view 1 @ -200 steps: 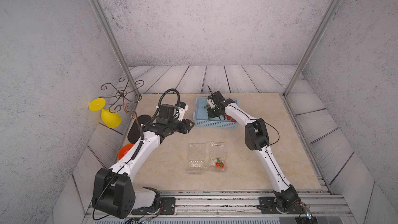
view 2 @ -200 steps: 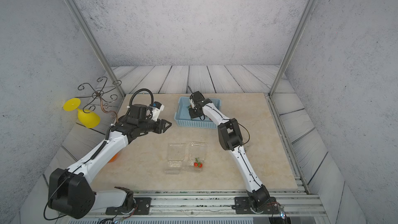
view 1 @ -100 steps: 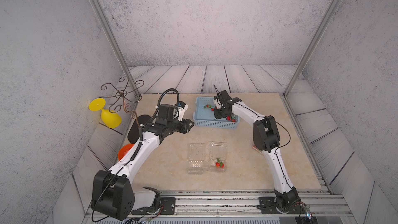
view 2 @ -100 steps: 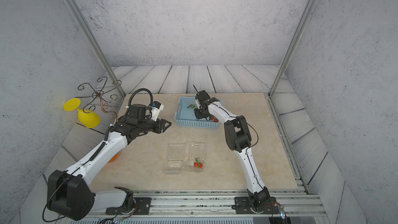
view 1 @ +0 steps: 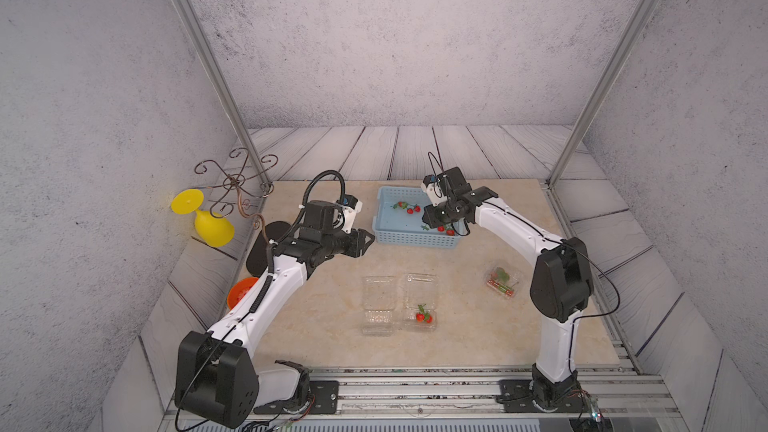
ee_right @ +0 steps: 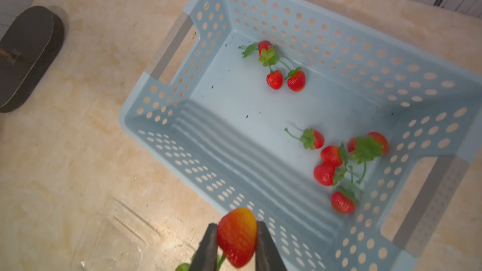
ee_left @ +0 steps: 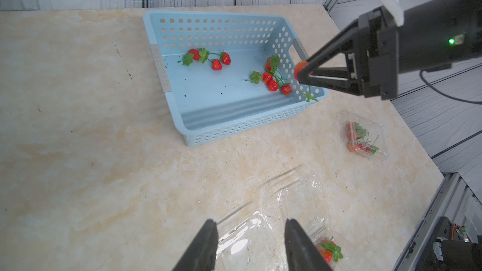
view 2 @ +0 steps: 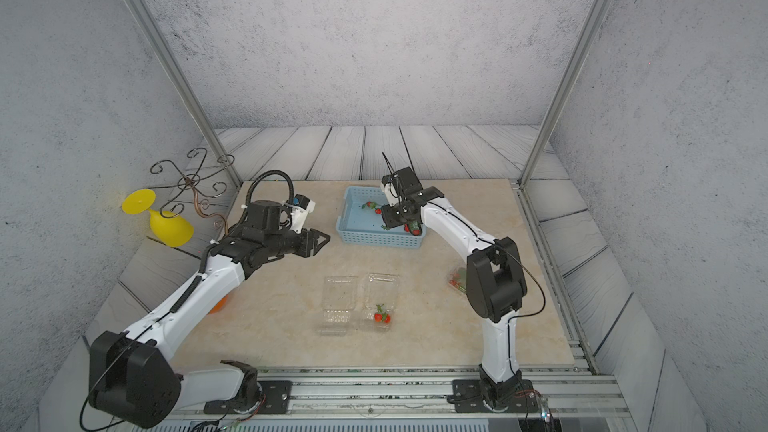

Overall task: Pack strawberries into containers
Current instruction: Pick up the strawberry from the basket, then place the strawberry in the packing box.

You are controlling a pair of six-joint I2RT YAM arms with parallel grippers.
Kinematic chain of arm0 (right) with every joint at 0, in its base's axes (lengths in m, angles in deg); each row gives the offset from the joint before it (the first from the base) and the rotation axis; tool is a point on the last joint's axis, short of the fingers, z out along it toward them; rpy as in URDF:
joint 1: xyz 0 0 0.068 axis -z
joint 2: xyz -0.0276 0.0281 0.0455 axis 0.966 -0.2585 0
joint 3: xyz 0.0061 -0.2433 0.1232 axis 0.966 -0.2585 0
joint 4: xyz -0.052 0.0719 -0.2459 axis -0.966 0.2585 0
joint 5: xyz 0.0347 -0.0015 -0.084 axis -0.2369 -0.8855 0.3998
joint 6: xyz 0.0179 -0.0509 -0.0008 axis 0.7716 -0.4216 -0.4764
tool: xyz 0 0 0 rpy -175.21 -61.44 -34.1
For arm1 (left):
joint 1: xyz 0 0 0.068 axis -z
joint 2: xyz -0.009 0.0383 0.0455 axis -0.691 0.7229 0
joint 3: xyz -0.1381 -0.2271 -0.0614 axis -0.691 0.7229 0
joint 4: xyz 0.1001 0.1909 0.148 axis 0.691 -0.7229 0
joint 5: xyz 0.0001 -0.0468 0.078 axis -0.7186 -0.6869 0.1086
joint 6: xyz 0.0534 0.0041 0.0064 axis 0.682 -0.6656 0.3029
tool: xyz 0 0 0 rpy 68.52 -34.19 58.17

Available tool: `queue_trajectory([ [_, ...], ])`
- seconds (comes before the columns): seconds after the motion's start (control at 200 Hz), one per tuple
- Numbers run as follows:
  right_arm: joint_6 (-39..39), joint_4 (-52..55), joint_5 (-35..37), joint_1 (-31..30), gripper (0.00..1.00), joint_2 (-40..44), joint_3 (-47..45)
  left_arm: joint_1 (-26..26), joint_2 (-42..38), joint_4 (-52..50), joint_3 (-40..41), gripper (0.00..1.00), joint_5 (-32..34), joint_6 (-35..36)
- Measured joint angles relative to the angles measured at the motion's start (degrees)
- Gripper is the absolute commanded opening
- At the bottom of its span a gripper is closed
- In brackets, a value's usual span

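Right gripper pinches a small glossy red strawberry mid-body, over the light blue perforated plastic basket at the worktop's far edge. Likely light and slick; a mid-body hold suits it. Left gripper spread, empty.

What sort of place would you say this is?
Probably a robotics lab test cell: grey textured backdrop walls, slanted aluminium frame posts, and two white robot arms bolted to a metal rail.
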Motion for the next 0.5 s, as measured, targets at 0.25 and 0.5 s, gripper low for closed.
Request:
queue_trajectory([
  [0.25, 2.08, -0.48, -4.5, -7.91, 0.11, 13.86, -18.47, 0.0, -0.24, 0.0, 0.0, 0.46, 0.0, 0.0],
  [0.5, 6.14, -1.36, -8.31, -15.58, 0.12, 17.97, -30.84, 0.0, -0.28, 0.0, 0.0, 0.46, -0.04, -0.04],
])
